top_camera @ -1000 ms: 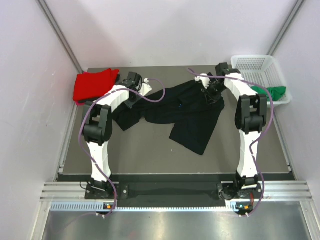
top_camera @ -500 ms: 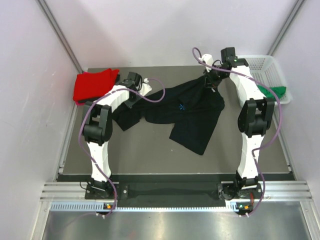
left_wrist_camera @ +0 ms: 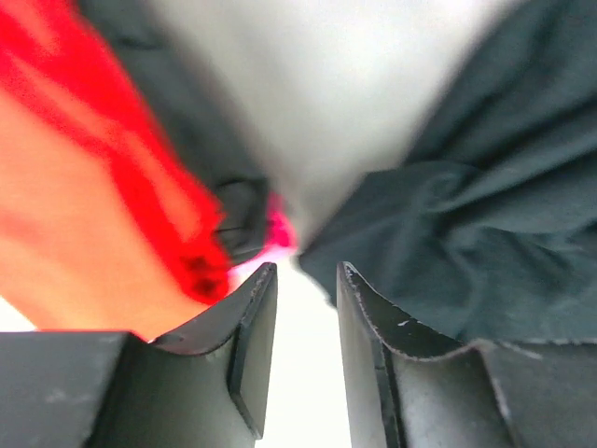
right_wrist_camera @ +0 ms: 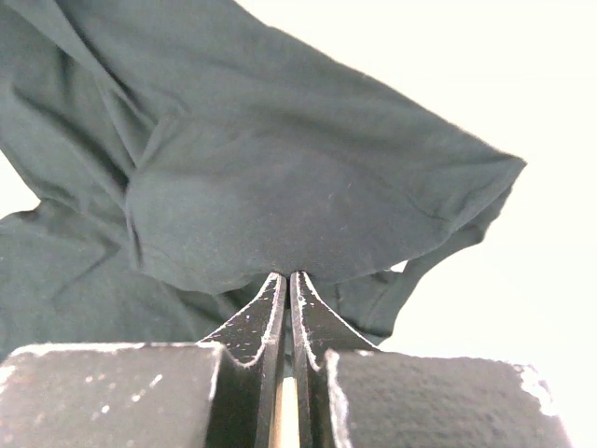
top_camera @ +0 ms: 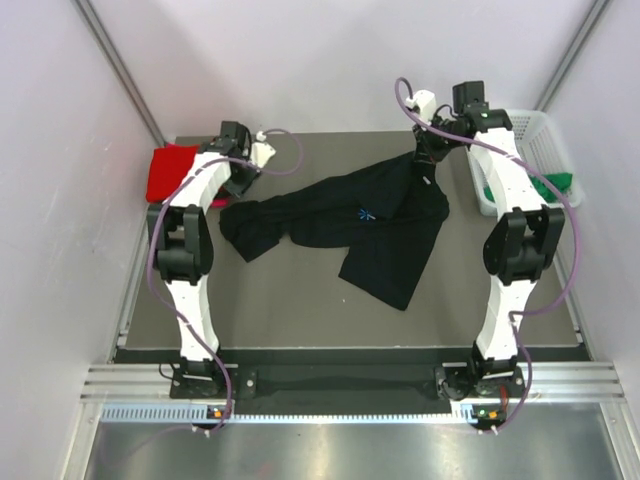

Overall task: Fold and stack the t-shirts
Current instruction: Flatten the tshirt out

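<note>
Right hand (right_wrist_camera: 287, 276) pinches the black t-shirt (top_camera: 340, 210); left hand (left_wrist_camera: 306, 270) gapes, seemingly empty, by the red t-shirt (top_camera: 168, 172).

Left gripper (left_wrist_camera: 306, 271): jaws partly apart.
Right gripper (right_wrist_camera: 286, 275): jaws pressed together, black t-shirt (right_wrist_camera: 308, 187) pinched at its tips.
Arms: both extended forward.

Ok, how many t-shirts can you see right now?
5: black t-shirt spread mid-table, red, dark and pink ones stacked far left, green t-shirt in the basket.
</note>
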Motion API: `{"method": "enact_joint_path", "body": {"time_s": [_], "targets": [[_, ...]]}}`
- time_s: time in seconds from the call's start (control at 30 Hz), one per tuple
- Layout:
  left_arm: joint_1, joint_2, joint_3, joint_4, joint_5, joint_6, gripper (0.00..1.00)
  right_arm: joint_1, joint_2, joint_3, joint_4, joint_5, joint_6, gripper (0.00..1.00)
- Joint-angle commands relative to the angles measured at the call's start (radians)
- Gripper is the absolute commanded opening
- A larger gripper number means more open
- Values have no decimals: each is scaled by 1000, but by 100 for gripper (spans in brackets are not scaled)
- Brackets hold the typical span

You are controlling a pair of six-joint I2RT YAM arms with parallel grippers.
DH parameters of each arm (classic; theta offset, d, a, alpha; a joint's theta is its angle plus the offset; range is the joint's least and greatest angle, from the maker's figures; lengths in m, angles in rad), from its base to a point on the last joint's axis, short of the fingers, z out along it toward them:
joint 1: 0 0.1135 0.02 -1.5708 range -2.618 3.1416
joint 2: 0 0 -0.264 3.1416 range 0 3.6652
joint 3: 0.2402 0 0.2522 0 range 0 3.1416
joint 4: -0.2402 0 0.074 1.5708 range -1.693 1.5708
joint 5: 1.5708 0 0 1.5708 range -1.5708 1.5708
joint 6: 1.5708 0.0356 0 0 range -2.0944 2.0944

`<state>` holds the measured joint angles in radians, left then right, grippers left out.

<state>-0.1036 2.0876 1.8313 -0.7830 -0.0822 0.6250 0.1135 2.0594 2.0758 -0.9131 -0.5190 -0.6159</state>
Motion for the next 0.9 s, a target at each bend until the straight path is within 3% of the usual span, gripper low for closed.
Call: {"method": "enact_joint_path", "body": {"time_s": [0.0,0.17,0.33,0.43,0.47,0.57,0.7,0.87], "targets": [[-24,43,19,-111,74,18,38,-18,-99,9,13,2,15,0],[-24,63,20,-197,145,42,42,-54,-127,-3,14,10,37,0],[-25,123,31,-211,119,47,42,-58,-148,-3,26,30,45,0],[-27,155,58,-249,111,39,0,-60,-171,-2,16,39,44,0],[-28,155,65,-274,119,35,0,-58,-182,-3,10,45,33,0],[-34,77,11,-286,182,15,0,-70,-266,-66,-1,85,13,0],[-105,-139,-177,-222,194,2,0,-106,-440,-227,-19,119,4,0],[-186,-380,-357,-306,255,-51,1,-184,-587,-396,-55,163,-33,0]]}}
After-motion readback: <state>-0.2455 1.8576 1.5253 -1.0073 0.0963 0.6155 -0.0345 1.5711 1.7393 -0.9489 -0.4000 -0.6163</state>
